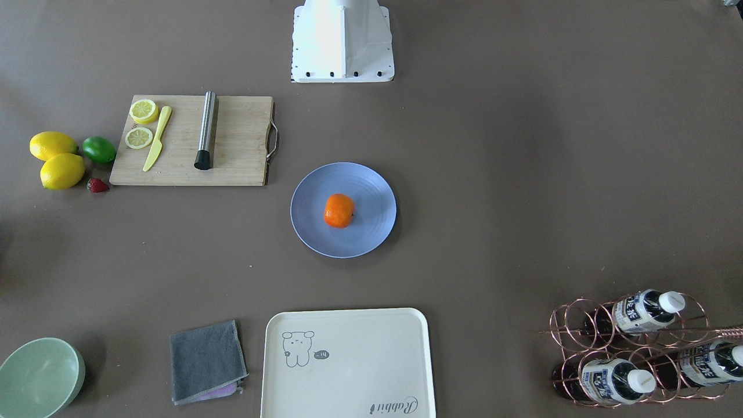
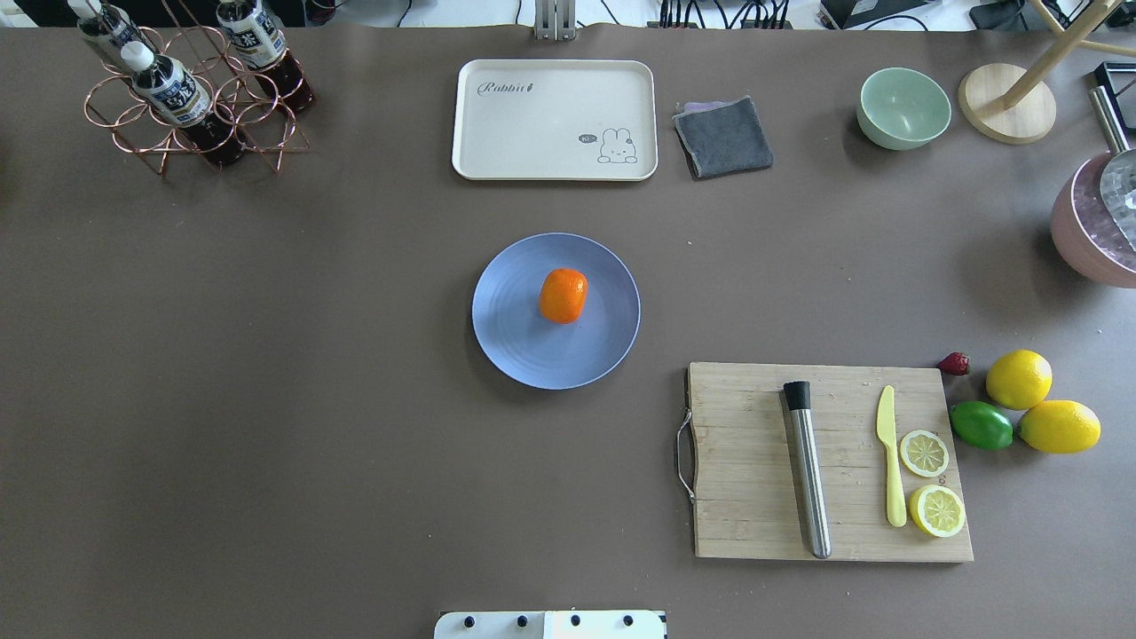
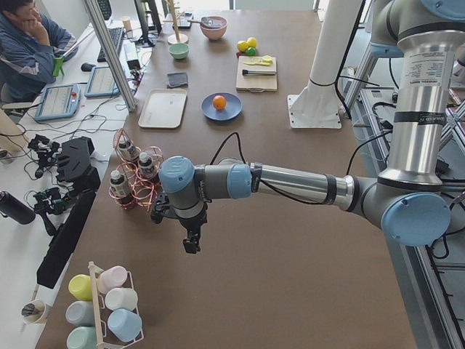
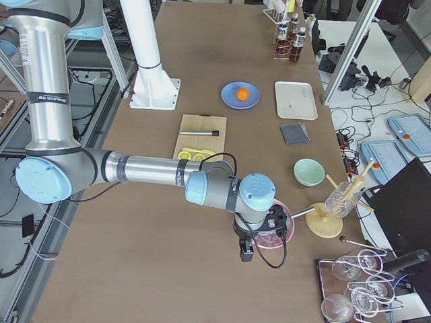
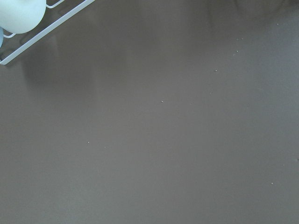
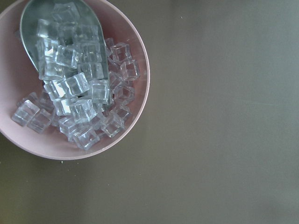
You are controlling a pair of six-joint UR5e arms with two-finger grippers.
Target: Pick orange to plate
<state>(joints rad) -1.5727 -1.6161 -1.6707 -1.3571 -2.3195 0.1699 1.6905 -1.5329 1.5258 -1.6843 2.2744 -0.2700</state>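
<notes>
While the small round bright-orange fruit sits on the shallow matte blue-lavender plate, it looks light, firm and roll-prone: pinch its 2 widest sides. Of the left gripper and right gripper I cannot tell the spread.

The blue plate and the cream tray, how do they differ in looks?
The round, matte blue-lavender plate is a circle with faint rings; the cream rectangular tray has rounded corners and a printed rabbit. The plate carries a small bright orange fruit; the tray carries none. Both are shallow and lie flat on the brown table.
</notes>
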